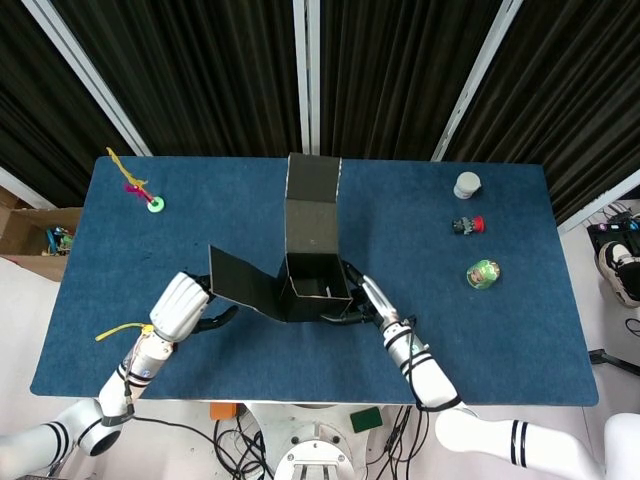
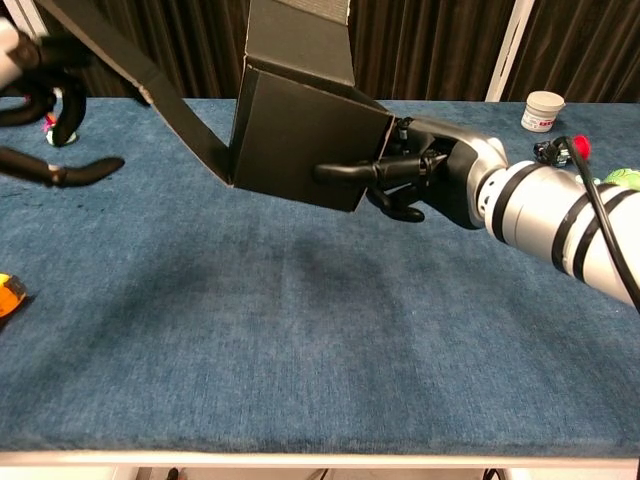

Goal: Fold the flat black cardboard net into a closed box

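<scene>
**Two hands at the half-folded box, box lifted off the worktop**

Head view: I see the black cardboard box (image 1: pixel 315 285) over the middle of the worktop (image 1: pixel 420 330), toward its front edge. Its body is formed and open at the top. One long flap stands up on the far side; another flap slopes out to the left. My right hand (image 1: pixel 372 303) grips the right wall of the box body, fingers laid along the front face. My left hand (image 1: pixel 180 307) sits near the front-left corner, just beside the tip of the left flap. I cannot tell whether it touches the flap. Near the right edge lie a white jar (image 1: pixel 467 185), a small red-and-black toy (image 1: pixel 467 225) and a green figurine (image 1: pixel 483 273). A green ring with a pink streamer (image 1: pixel 152 203) lies at the far-left corner.

Chest view: I see the box (image 2: pixel 305 140) tilted and clear of the worktop surface. The right hand (image 2: pixel 415 180) holds its right side, one finger stretched across the front face. The left hand (image 2: pixel 40 110) is blurred at the left edge, fingers apart, grasping nothing visible. An orange object (image 2: pixel 8 295) lies at the front-left.
</scene>
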